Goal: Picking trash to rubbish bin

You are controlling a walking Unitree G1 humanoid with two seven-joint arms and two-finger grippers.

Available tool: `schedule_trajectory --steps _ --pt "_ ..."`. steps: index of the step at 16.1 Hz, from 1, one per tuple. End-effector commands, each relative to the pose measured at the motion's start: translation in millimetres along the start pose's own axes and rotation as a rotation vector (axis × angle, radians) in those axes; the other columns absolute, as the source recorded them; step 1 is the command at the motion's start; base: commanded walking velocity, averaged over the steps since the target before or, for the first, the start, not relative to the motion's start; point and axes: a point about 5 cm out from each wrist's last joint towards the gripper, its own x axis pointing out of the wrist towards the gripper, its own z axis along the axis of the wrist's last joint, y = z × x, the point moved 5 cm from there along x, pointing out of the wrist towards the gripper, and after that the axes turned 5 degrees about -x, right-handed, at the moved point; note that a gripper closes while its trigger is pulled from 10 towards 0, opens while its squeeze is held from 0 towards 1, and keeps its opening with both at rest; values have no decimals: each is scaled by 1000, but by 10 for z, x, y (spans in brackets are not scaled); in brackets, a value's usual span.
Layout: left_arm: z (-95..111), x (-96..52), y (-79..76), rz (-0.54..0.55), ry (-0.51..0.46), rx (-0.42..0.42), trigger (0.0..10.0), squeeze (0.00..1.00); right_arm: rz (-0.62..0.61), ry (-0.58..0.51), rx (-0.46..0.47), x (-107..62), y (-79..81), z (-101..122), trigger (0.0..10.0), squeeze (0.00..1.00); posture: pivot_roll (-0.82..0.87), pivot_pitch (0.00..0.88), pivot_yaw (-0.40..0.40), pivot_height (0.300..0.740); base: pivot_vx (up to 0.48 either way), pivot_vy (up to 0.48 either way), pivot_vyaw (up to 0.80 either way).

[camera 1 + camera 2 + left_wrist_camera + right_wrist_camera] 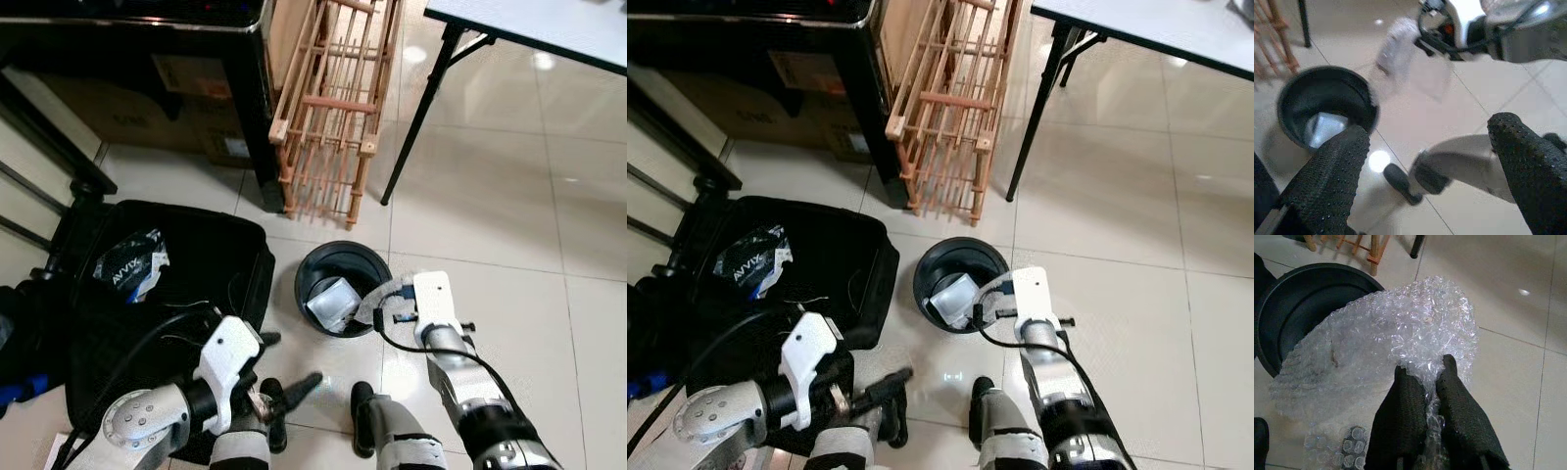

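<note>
A round black bin (343, 257) stands on the tiled floor and holds a silvery packet (333, 302). My right gripper (1427, 369) is shut on a crumpled sheet of clear bubble wrap (1386, 333), held just beside the bin's rim (1298, 298). The white right wrist (434, 299) hangs over the floor to the right of the bin. In the left wrist view the bubble wrap (1410, 54) dangles under that wrist. My left gripper (1425, 161) is open and holds nothing, high over the floor short of the bin (1325, 105).
An open black suitcase (211, 259) lies to the left with a printed packet (132, 264) on it. Behind the bin stand a wooden rack (333, 108), a black cabinet (250, 98) and a table leg (421, 108). Open tiles stretch to the right.
</note>
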Motion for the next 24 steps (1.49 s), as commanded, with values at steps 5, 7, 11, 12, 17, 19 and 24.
schedule_trajectory --steps 5,7,11,12,17,19,24 --pt "-280 25 -178 -100 87 -41 10000 0 27 -18 -40 47 93 74 10000 0 125 421 34 740 0 0 0" --pt "-351 2 -179 -108 113 -55 10000 0 28 -25 -41 61 100 114 10000 0 123 425 35 740 0 0 0" --pt "-478 -55 -166 -93 160 -51 10000 0 23 -54 -32 106 121 268 10000 0 128 437 36 740 0 0 0" --pt "-510 -64 -147 -78 167 -45 10000 0 21 -59 -32 110 120 286 10000 0 128 440 37 740 0 0 0" --pt "-467 -36 69 37 111 -36 10000 0 13 -67 -29 117 103 288 10000 0 132 440 34 740 0 0 0" --pt "-469 -45 79 43 114 -28 10000 0 12 -67 -30 123 110 287 10000 0 132 441 34 740 0 0 0" --pt "-560 -118 167 83 132 -20 10000 0 11 -60 -37 138 102 267 10000 0 137 441 32 740 0 0 0"
